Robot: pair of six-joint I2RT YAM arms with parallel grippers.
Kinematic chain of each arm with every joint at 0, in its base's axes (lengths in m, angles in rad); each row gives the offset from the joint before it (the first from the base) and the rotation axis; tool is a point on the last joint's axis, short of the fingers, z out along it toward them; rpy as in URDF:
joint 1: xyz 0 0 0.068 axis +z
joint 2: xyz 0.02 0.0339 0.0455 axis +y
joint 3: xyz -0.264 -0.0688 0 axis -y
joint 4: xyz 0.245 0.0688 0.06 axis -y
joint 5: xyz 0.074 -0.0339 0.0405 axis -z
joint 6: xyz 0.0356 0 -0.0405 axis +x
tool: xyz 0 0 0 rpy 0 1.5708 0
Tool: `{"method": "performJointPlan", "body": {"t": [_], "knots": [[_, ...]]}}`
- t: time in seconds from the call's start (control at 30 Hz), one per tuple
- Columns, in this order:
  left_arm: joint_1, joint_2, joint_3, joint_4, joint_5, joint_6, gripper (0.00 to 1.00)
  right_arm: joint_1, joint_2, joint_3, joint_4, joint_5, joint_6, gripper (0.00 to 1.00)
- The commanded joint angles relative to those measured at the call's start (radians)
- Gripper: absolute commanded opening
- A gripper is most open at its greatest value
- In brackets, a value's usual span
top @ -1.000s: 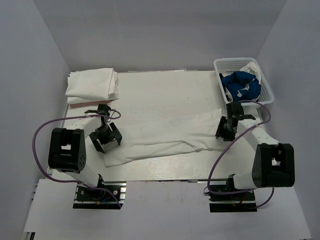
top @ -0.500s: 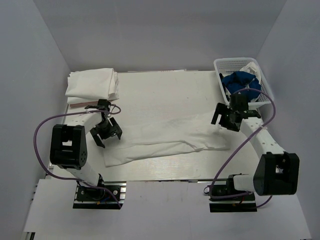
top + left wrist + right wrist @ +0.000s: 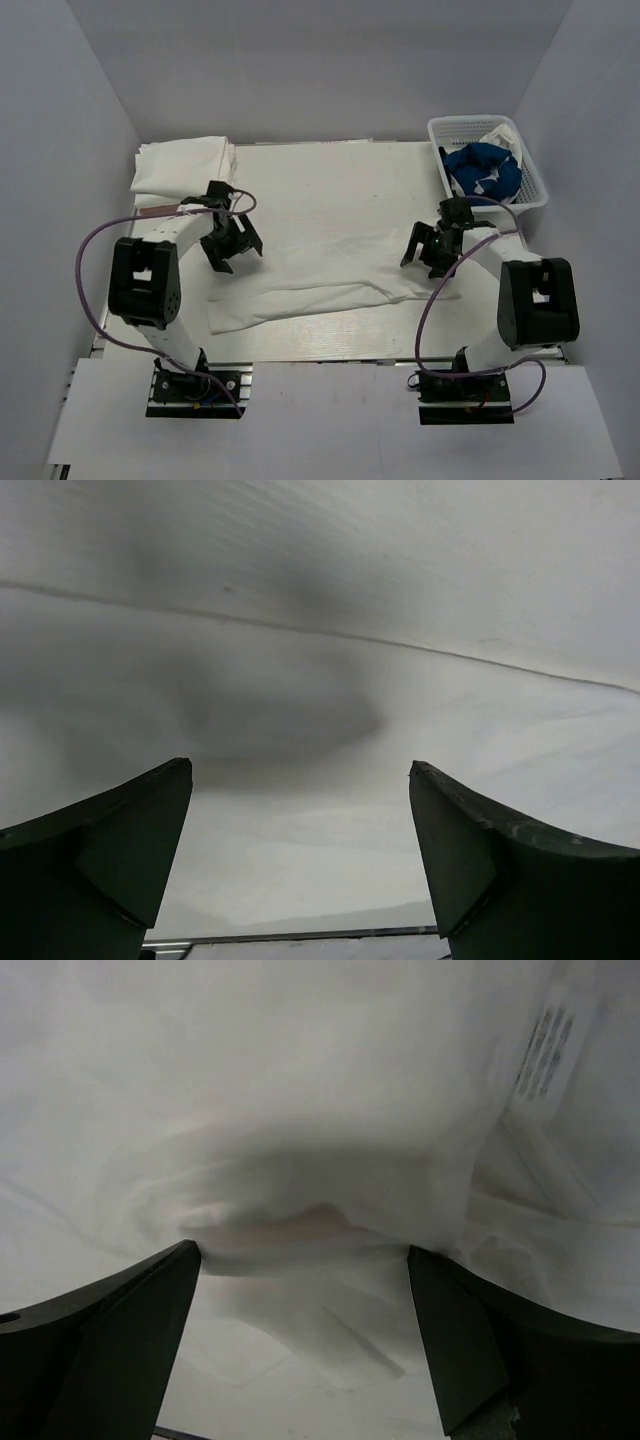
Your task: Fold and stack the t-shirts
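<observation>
shirt [image 3: 330, 265] lies on the table [image 3: 330, 180], long axis left to right. we hover left gripper [image 3: 233, 246] at its left end, right gripper [image 3: 428, 251] over its right end, both jaws wide, empty.

White arm links [image 3: 165, 232], black boxy joints [image 3: 143, 285], purple cables [image 3: 80, 278]; dark wedge-shaped fingers [image 3: 110, 850], black base plates [image 3: 195, 392]

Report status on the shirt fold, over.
Left tool open, empty. Right tool open, empty, over the shirt's edge. White t-shirt laid out flat, unheld. Nothing blocking.
</observation>
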Motion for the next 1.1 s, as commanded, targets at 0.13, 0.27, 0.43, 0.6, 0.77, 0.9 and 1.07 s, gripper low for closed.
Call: {"method": "performJointPlan", "body": {"t": [0.13, 0.27, 0.43, 0.6, 0.77, 0.9, 1.07], "knots": [[-0.081, 0.120, -0.065, -0.049, -0.026, -0.060, 0.99, 0.033, 0.257, 0.221, 0.043, -0.003, 0.017, 0.90], [-0.127, 0.109, -0.078, -0.137, -0.068, -0.080, 0.99, 0.073, 0.419, 0.414, -0.004, 0.035, 0.005, 0.90], [-0.208, 0.086, -0.067, -0.221, 0.048, -0.091, 0.99, 0.136, 0.736, 0.906, -0.121, 0.071, 0.000, 0.90], [-0.271, 0.095, -0.046, -0.309, 0.165, -0.091, 0.99, 0.159, 1.054, 1.399, -0.206, 0.051, 0.022, 0.90], [-0.318, 0.075, -0.024, -0.387, 0.174, -0.029, 0.99, 0.211, 1.035, 1.235, 0.082, -0.110, 0.076, 0.90], [-0.342, 0.104, 0.097, -0.410, 0.083, 0.033, 0.99, 0.242, 1.047, 1.318, 0.081, -0.107, 0.019, 0.90], [-0.372, 0.104, 0.353, -0.433, -0.128, 0.115, 0.99, 0.239, 0.971, 1.403, 0.081, -0.064, -0.042, 0.90]]}}
